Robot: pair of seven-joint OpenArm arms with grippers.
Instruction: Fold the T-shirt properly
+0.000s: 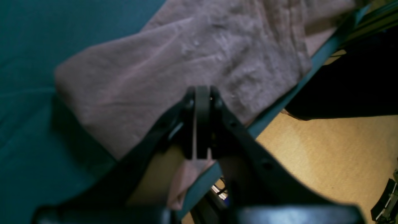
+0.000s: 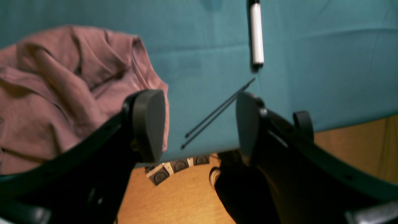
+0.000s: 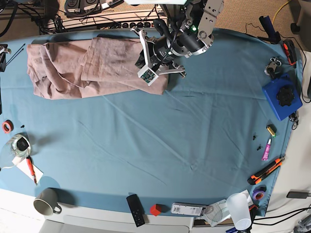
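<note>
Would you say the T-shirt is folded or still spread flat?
Partly folded: the T-shirt lies as a long, layered, wrinkled band along the far table edge, one end bunched.

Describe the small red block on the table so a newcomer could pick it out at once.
Start from the blue table cloth and go to its near edge in the base view, the side with the grey mug. About midway along that edge, the red block sits between a black remote and a flat white-labelled device. It is the only red cube-like piece there.

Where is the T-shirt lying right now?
In the base view the T-shirt lies bunched along the table's far edge, upper left, its right end under the left gripper.
</note>
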